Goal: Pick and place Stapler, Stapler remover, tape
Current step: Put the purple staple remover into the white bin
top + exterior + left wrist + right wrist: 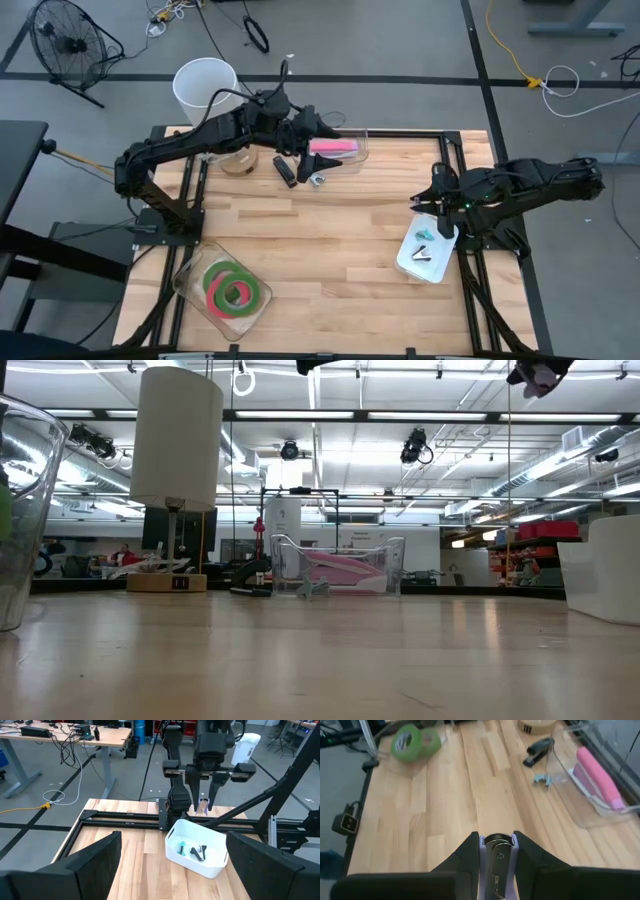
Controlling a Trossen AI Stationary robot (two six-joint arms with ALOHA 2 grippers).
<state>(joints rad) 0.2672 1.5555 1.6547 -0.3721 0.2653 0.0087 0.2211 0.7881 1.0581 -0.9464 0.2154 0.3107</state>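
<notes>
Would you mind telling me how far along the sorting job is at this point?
Done: the tape rolls lie in a clear tray, a pink stapler in the clear bin, small removers in the white bin. In hand: the right gripper holds a staple remover above the white bin. Left: the black stapler and a remover on the table.

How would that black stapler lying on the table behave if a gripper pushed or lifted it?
The black stapler lies flat on the wooden table, so a push would probably slide it rather than roll or tip it. It looks rigid, so it should lift without sagging. Its hinged top might flap open if gripped by one half only.
</notes>
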